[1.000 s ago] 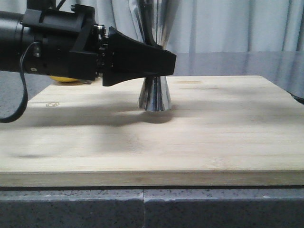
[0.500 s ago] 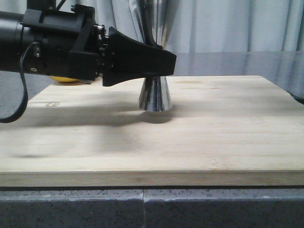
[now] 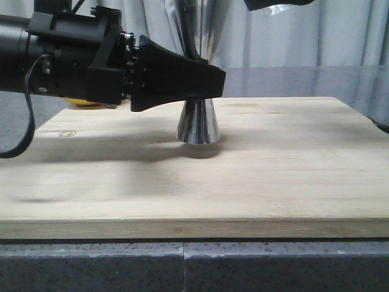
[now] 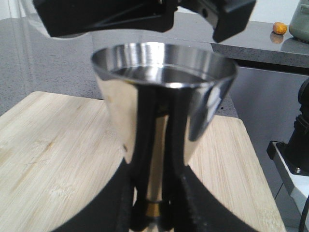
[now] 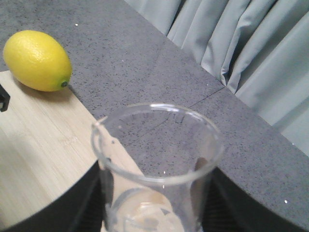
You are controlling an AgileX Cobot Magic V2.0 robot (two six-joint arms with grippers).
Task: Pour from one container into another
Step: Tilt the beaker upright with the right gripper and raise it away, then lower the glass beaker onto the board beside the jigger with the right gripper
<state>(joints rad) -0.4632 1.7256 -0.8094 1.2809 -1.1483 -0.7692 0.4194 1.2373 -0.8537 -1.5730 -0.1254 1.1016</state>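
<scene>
The steel jigger (image 3: 197, 125) is held upright just above the wooden board (image 3: 273, 170), and its wide mouth (image 4: 164, 63) fills the left wrist view. My left gripper (image 3: 213, 79) is shut on its narrow waist, with black fingers (image 4: 140, 203) on either side of the gold band (image 4: 153, 209). The clear glass beaker (image 5: 157, 164) sits between the pads of my right gripper (image 5: 157, 212), which is shut on it. In the front view only a sliver of that beaker (image 3: 276, 9) shows at the top edge, up and to the right of the jigger. I cannot tell what either vessel holds.
A yellow lemon (image 5: 36, 60) lies at the board's far left corner, partly hidden behind the left arm (image 3: 61, 55). Grey counter (image 5: 145, 72) surrounds the board, with curtains behind it. A dark appliance (image 4: 301, 130) stands off the board's right side.
The right gripper with the beaker has come into the top of the front view, above and right of the jigger. The left gripper and jigger have not moved.
</scene>
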